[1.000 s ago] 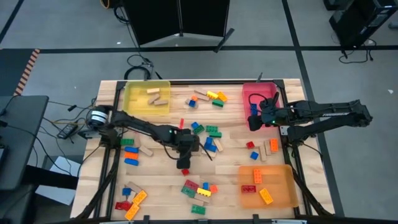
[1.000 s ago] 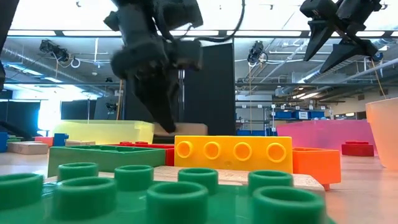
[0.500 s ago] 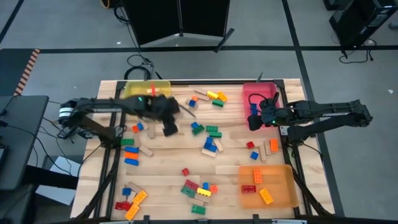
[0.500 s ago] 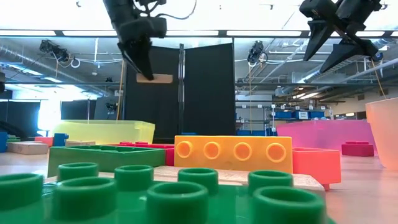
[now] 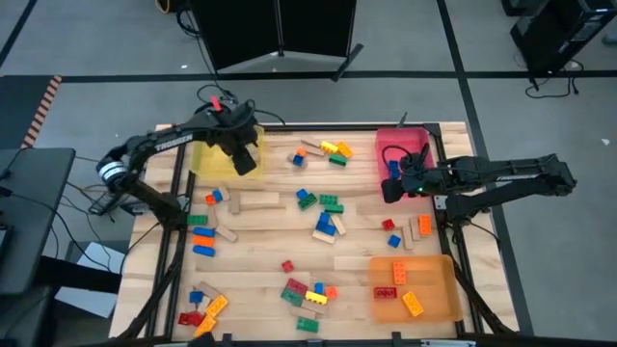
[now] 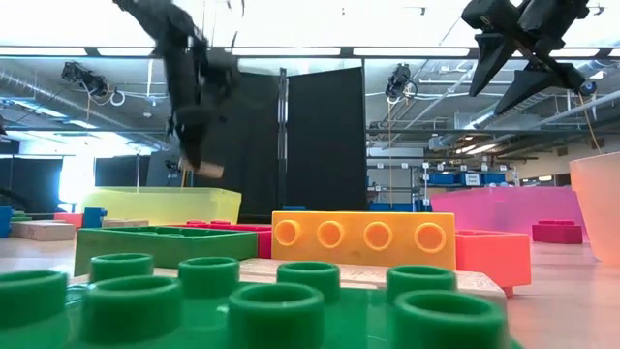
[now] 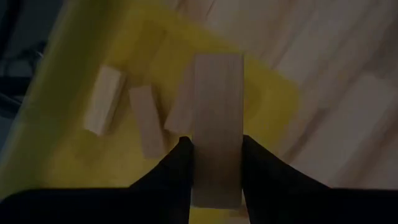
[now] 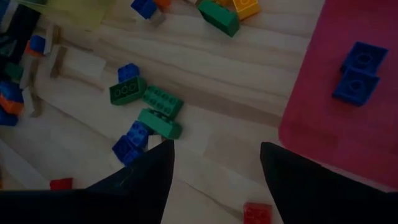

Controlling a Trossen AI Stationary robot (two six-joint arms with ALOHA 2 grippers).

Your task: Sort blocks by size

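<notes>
Wooden block clamped in left jaws, hanging over yellow tray holding three similar blocks. Right jaws wide, empty, beside pink tray. Risk: release off-centre, block striking the rim and tumbling onto worktop.

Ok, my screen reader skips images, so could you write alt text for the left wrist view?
The left gripper holds a long tan wooden block above a yellow tray. Three smaller wooden blocks already lie in the tray, with the wooden table beside it.
</notes>
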